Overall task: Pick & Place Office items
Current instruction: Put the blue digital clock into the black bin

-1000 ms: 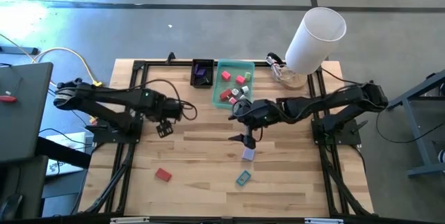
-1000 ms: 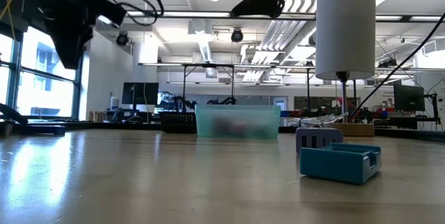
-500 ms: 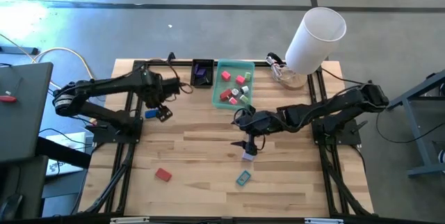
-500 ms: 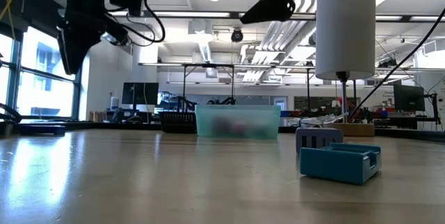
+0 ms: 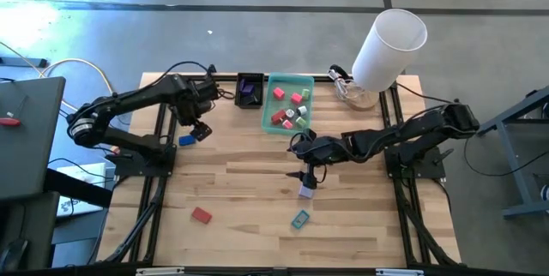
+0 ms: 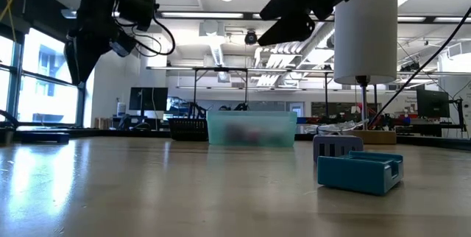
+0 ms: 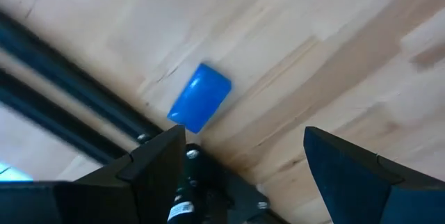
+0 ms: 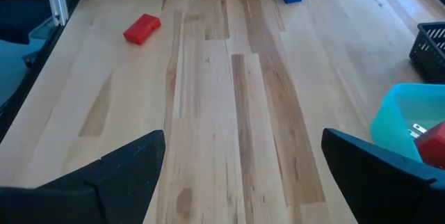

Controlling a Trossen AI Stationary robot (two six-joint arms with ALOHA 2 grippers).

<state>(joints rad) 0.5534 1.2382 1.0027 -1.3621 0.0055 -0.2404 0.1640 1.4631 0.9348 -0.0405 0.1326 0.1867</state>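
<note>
A robotics lab: exposed ceiling ducts [image 6: 221,42], monitors [image 6: 147,98] and other test rigs [image 6: 221,82] beyond the table [image 6: 147,193].

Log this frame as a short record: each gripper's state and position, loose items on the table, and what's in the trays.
left gripper: open, empty, above the blue block near the table's left edge
right gripper: open, empty, over the purple piece
loose on table: red block, teal piece, purple piece, blue block
green tray: several small red, pink and white pieces
black tray: purple item inside
</note>
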